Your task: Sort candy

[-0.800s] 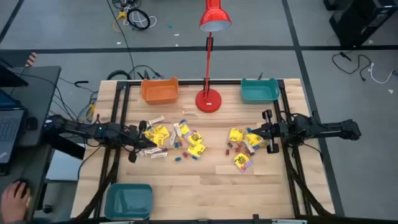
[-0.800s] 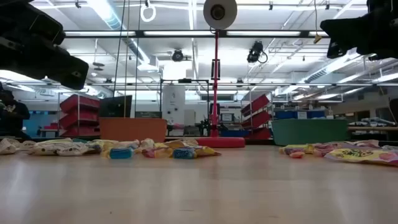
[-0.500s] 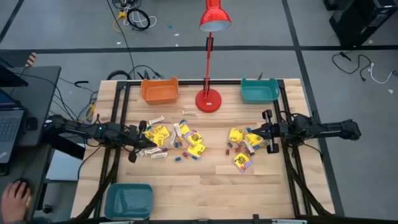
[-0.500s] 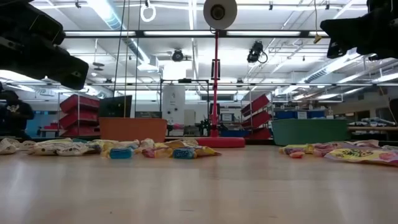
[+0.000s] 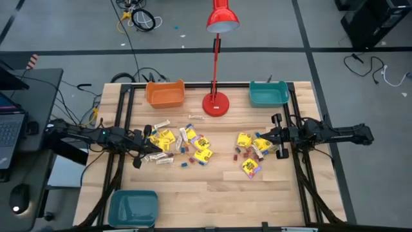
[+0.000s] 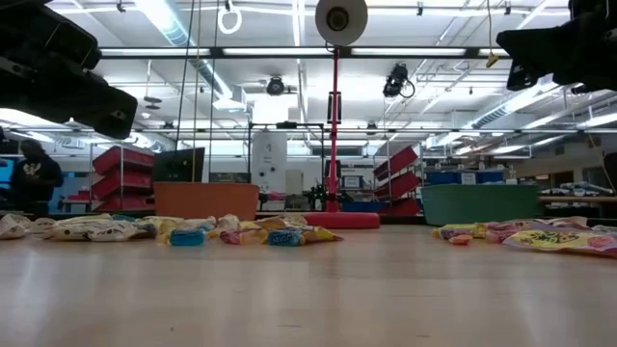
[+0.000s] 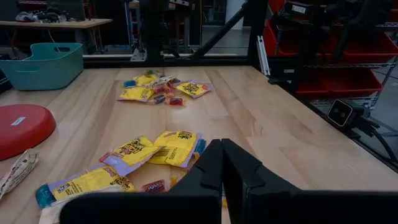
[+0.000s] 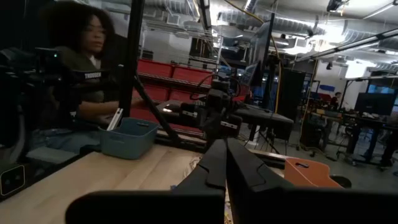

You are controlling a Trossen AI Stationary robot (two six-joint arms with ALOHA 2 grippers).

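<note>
Across the middle of the wooden table (image 5: pixel 212 190) lie small wrapped yellow, beige and blue candy (image 5: pixel 193 147) pieces in two loose clusters. Both the left gripper (image 5: pixel 150 153) and the right gripper (image 5: pixel 270 140) hover beside them with fingers pressed together, holding nothing.

In the low view both arms are cut off by the top edge, but their grippers are partly in sight. The candy (image 6: pixel 241 231) lies as a thin band, pieces overlapping, print unreadable. From above, the smallest pieces are too tiny to identify.
</note>
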